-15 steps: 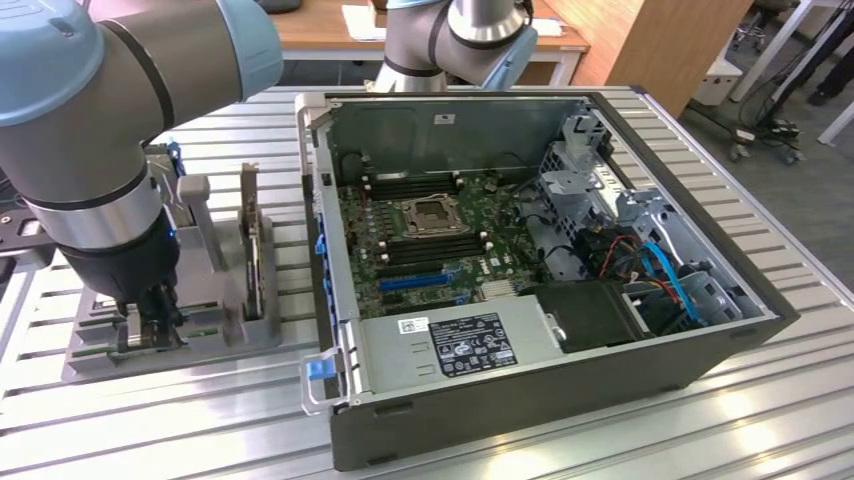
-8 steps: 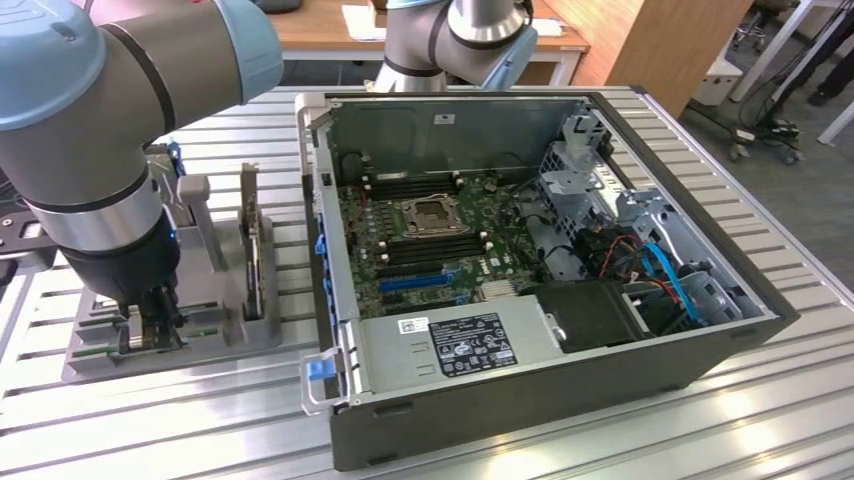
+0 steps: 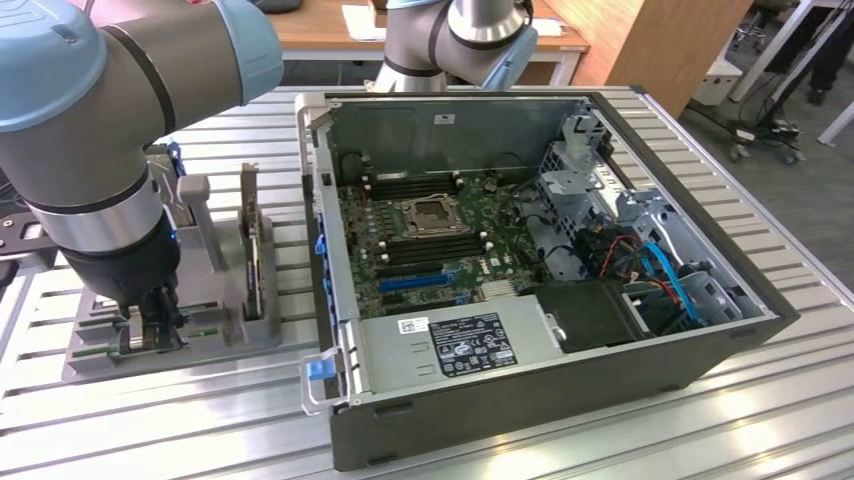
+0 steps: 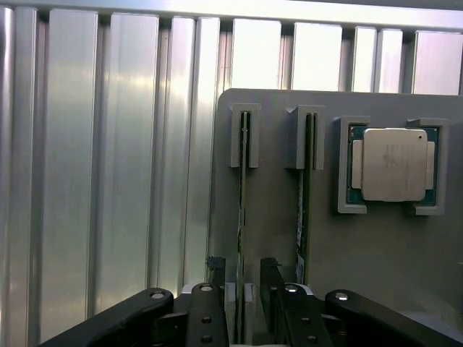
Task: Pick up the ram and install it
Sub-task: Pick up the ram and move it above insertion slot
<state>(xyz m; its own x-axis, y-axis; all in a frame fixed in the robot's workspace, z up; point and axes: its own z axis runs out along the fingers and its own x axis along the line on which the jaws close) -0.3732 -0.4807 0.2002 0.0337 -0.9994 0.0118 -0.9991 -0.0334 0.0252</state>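
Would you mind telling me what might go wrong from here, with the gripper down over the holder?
1. The open gripper straddles the ram, which stands on edge; closing off-centre may tilt or jam it in its slot in the holder.
2. A second stick stands close beside it; the finger between them might knock it.
3. The tall card on the same holder stands near the arm and could be bumped on lifting.
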